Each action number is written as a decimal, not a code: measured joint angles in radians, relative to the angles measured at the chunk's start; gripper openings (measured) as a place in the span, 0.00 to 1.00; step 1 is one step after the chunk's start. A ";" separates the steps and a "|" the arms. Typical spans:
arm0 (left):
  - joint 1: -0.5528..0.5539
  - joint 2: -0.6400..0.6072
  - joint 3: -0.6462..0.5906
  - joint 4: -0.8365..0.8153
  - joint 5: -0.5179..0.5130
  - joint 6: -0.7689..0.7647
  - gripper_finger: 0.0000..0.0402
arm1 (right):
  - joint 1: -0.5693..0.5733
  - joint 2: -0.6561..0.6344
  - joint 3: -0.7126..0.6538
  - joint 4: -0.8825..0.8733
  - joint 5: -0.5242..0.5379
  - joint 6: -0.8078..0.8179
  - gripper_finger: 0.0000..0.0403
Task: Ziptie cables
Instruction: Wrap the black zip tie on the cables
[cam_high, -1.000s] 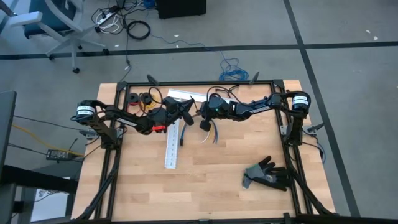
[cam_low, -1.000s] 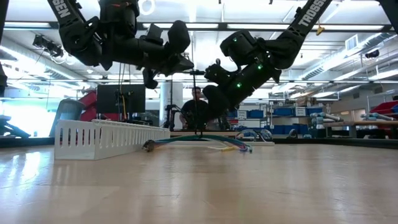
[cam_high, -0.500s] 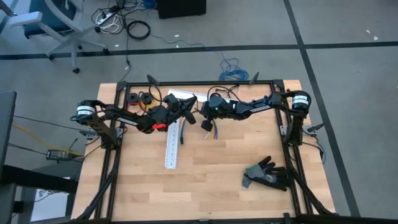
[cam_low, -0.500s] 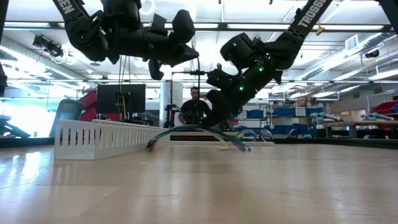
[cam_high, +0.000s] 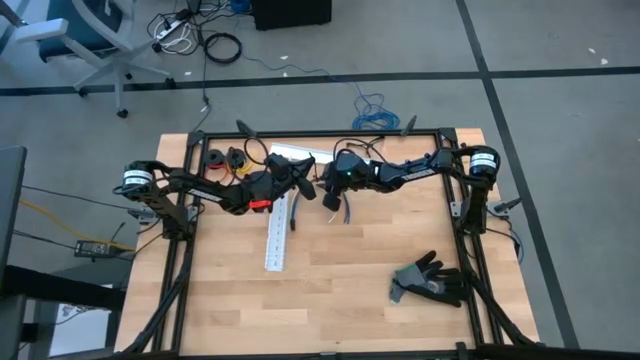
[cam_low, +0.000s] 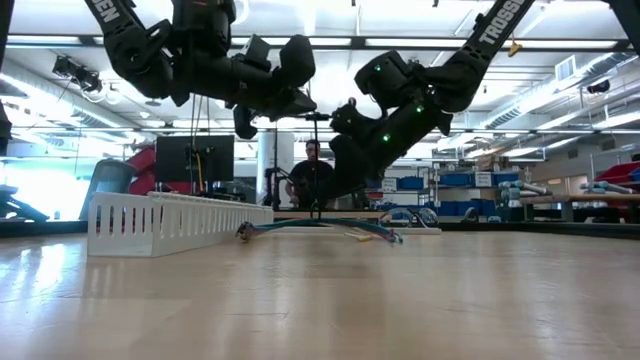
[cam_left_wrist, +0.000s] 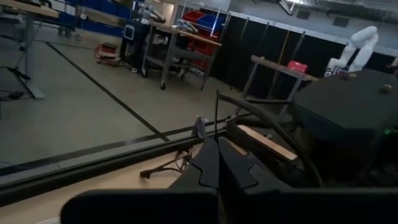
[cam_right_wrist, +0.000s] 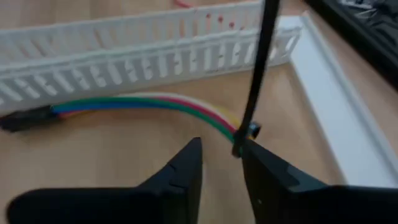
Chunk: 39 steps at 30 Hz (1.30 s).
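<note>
The cables (cam_right_wrist: 137, 104), blue, green, red, yellow and white, lie on the table beside the white slotted duct (cam_right_wrist: 124, 53); the low view shows them as a low bundle (cam_low: 320, 226). The ziptie (cam_right_wrist: 258, 68) is a thin black strap that stands up from the bundle near its loose ends. My left gripper (cam_left_wrist: 217, 146) is above the bundle (cam_high: 294, 215), shut on the strap's upper part. My right gripper (cam_right_wrist: 221, 149) is open, low over the table, with its fingertips beside the ziptie's lower end (cam_right_wrist: 238, 151). My left gripper pinches the ziptie's upper part (cam_left_wrist: 216, 134) between its two shut fingers. The strap stands on past the fingertips (cam_left_wrist: 216, 106) in the wrist view. In the low view it hangs straight down (cam_low: 318, 165) to the cables. My right gripper: I cannot tell whether one fingertip (cam_right_wrist: 249, 152) touches the ziptie's lower end.
The white slotted duct (cam_high: 276, 238) lies lengthwise in the table's middle, and a flat white strip (cam_right_wrist: 323, 81) lies next to it. Small black spools (cam_high: 225, 158) sit at the far left, a black glove (cam_high: 430, 280) at the near right. A person sits beyond the table (cam_low: 312, 175).
Half a second ago the middle of the cable bundle was drawn up into an arch, with its ends on the table, while my left gripper stood a little higher. The bundle has sunk back nearly flat, and my left gripper has come down slightly.
</note>
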 joint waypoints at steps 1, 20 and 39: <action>-0.002 0.000 0.000 0.000 0.002 0.000 0.00 | -0.002 0.000 0.000 0.005 0.006 0.000 0.28; -0.044 0.000 0.001 0.048 0.002 -0.001 0.00 | -0.006 0.001 0.000 0.060 0.000 -0.009 0.14; -0.056 0.001 0.050 0.077 0.073 0.038 0.00 | -0.010 0.001 0.000 0.100 -0.019 -0.009 0.01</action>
